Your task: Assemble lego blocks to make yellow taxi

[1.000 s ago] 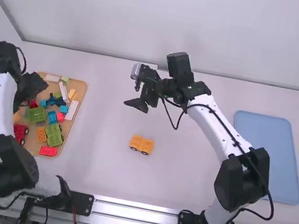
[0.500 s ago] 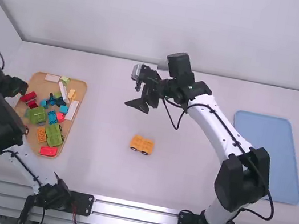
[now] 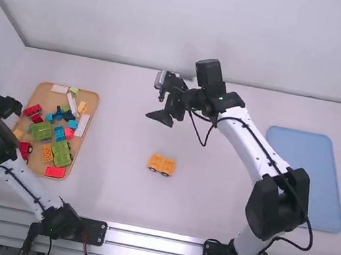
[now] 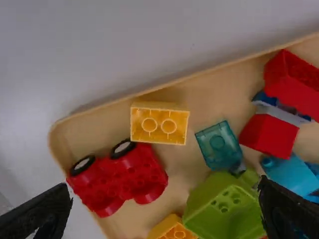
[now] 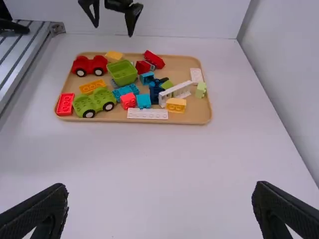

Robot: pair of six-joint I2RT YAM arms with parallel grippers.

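My left gripper point(image 3: 14, 109) is over the left edge of the wooden tray point(image 3: 81, 145), with its fingers apart; in its own view the gripper point(image 4: 165, 211) holds nothing above the loose blocks. A yellow block point(image 4: 159, 123) lies near the tray's rim, beside a red car base point(image 4: 119, 179). The right gripper point(image 3: 159, 117) hangs over the table's middle, and in its wrist view the gripper point(image 5: 158, 211) is open and bare. An orange-yellow car base point(image 3: 162, 164) stands alone on the table, nearer the camera than the right gripper.
A blue tray point(image 3: 305, 179) lies at the table's right. Among the wooden tray's other parts are a green car base point(image 5: 93, 102), a long white plate point(image 5: 147, 114) and an orange-yellow block point(image 5: 176, 105) beside a white frame piece.
The left arm has swung left off the wooden tray, uncovering more of its blocks. My right gripper has shifted slightly to the right. The car base on the table has stayed put.
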